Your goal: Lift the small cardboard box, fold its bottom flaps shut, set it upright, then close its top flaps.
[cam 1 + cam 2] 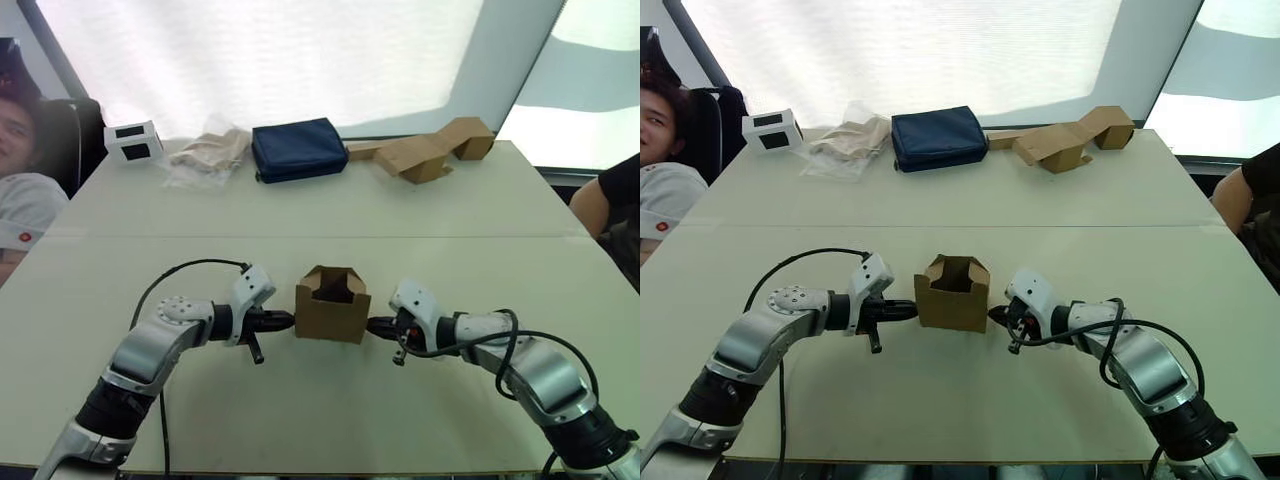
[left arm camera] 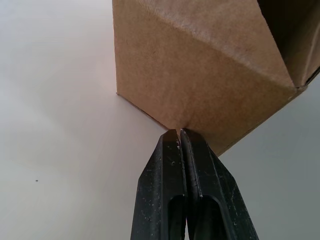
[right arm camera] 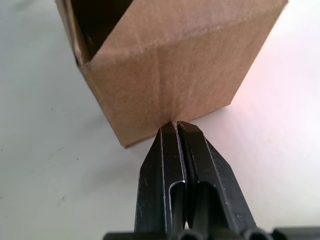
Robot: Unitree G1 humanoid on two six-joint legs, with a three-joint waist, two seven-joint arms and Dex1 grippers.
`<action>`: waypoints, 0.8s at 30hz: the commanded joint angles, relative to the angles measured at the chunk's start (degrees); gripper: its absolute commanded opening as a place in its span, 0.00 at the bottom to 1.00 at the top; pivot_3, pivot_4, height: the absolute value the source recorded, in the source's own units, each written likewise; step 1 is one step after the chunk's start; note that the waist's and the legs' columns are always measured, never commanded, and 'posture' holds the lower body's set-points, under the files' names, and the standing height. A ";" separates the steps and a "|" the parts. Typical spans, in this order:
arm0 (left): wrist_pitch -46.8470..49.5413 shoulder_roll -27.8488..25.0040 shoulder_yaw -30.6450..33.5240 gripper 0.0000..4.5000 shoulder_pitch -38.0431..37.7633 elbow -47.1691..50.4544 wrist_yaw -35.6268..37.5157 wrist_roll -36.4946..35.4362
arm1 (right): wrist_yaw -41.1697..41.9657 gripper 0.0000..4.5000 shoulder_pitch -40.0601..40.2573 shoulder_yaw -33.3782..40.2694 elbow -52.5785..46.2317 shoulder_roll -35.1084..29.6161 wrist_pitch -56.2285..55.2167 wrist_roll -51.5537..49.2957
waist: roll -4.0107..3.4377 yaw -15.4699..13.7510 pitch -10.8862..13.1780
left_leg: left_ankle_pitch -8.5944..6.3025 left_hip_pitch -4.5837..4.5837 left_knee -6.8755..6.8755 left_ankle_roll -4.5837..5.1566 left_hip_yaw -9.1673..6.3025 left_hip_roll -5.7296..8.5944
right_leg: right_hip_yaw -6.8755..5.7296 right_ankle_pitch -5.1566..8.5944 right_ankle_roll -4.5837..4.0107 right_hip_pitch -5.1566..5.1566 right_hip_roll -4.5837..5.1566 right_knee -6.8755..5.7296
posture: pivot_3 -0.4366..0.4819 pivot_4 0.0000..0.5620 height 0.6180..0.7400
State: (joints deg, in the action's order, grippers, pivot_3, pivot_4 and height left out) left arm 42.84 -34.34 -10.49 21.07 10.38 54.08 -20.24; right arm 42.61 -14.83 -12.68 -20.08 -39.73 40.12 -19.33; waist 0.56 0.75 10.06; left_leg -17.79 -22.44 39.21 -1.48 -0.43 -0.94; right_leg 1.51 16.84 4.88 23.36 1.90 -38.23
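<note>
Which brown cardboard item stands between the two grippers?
The small box, upright with its top open, on the table's front half. The larger folded cardboard pieces lie at the far edge.

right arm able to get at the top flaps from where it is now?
Probably yes. The right gripper is shut, its tips against the box side, low down. The flaps stand open just above, with nothing over them; it would only need to rise.

Lab-like room: white worktable, seated onlookers, blinds.
</note>
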 commanded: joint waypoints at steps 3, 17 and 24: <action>0.03 0.83 -1.55 0.02 0.44 3.44 0.42 -1.02 | 0.51 0.00 -1.35 0.54 1.13 1.43 -2.59 1.28 | 0.00 -0.04 0.00 | 0.00 0.00 0.00 0.00 0.00 0.00 | 0.00 0.00 0.00 0.00 0.00 0.00 | 0.48 0.27 1.00; -4.17 -0.13 3.66 0.02 -2.25 4.94 -2.21 -1.96 | 2.19 0.00 -0.18 2.01 1.11 0.78 -3.00 1.89 | -0.01 -0.01 -0.01 | 0.00 0.01 0.00 0.00 0.00 -0.01 | 0.06 0.00 -0.01 -0.01 0.01 0.00 | 0.48 0.27 1.00; 0.42 -6.55 6.34 0.02 0.40 0.94 6.48 -8.10 | 4.25 0.00 -1.70 6.69 1.41 -1.45 -2.96 0.16 | -0.02 -0.04 0.00 | 0.00 0.00 -0.01 0.00 0.00 -0.01 | 0.00 0.00 -0.01 0.00 0.00 0.01 | 0.48 0.27 1.00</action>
State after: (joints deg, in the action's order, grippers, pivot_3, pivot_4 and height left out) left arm 42.36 -40.10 -7.17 19.21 12.66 58.27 -25.86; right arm 45.67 -15.26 -9.59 -17.02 -39.96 37.78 -17.40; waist 0.54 0.71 10.05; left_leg -17.79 -22.43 39.20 -1.48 -0.43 -0.93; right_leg 1.50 16.83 4.88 23.36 1.90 -38.22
